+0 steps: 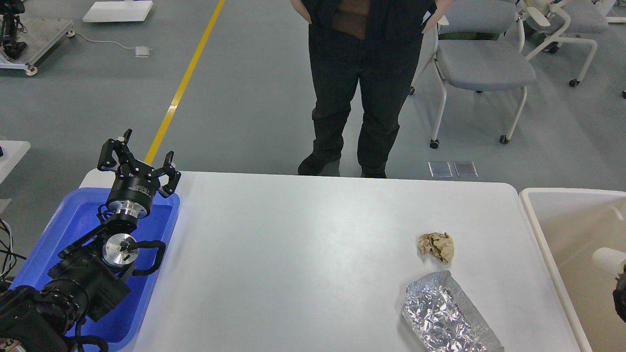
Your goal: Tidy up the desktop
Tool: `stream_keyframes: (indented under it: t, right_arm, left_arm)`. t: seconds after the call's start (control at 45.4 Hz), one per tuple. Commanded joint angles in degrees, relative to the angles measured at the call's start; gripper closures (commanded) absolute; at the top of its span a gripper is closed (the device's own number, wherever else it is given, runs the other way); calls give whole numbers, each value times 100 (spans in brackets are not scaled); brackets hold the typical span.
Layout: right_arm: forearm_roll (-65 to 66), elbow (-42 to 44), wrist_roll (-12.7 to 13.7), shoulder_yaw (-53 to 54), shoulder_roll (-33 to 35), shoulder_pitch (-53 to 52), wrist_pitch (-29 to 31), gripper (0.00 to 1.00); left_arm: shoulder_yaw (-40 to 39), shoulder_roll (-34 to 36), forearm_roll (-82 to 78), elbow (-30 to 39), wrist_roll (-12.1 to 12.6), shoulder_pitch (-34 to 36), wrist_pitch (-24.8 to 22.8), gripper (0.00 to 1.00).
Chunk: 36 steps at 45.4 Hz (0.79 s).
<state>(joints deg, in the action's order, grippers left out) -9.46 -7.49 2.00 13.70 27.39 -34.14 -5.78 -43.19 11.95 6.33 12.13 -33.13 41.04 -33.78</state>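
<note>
The white desktop (303, 254) fills the middle of the head view. A crumpled beige paper ball (436, 247) lies on its right part. A crinkled silver foil bag (447, 315) lies just in front of the ball, near the front edge. My left gripper (139, 161) is open and empty, raised over the far end of the blue tray (73, 220) at the desktop's left edge. Only a dark bit of my right arm (620, 298) shows at the right edge; its gripper is out of view.
A cream-beige bin (562, 234) stands against the desktop's right side with a white roll (609, 259) held over it by my right gripper. A person in dark clothes (364, 83) stands at the far edge. Grey chairs (481, 68) stand behind on the right.
</note>
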Motion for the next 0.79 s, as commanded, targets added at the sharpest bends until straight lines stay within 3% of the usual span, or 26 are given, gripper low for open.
stream_keyframes:
  t: [0.0, 0.044, 0.088, 0.11, 0.507, 0.661, 0.772]
  right_arm:
    - [-30, 143, 107, 238, -146, 66, -55, 98]
    - [-30, 143, 107, 265, -137, 66, -55, 64]
    - [-30, 143, 99, 291, -137, 66, -46, 14]
    - [-30, 143, 107, 308, -128, 66, -28, 0]
    - [-30, -287, 81, 493, 346, -154, 33, 0]
    - [-30, -999, 64, 1283, 829, -356, 42, 0]
    - [-39, -1658, 46, 2477, 1102, -532, 60, 0]
  left_arm:
    - [-5, 0, 0, 0, 0, 0, 3, 0]
    - [3, 0, 0, 0, 0, 0, 3, 0]
    - [4, 0, 0, 0, 0, 0, 3, 0]
    - [4, 0, 0, 0, 0, 0, 3, 0]
    - [4, 0, 0, 0, 0, 0, 3, 0]
    - [4, 0, 0, 0, 0, 0, -6, 0]
    - [4, 0, 0, 0, 0, 0, 3, 0]
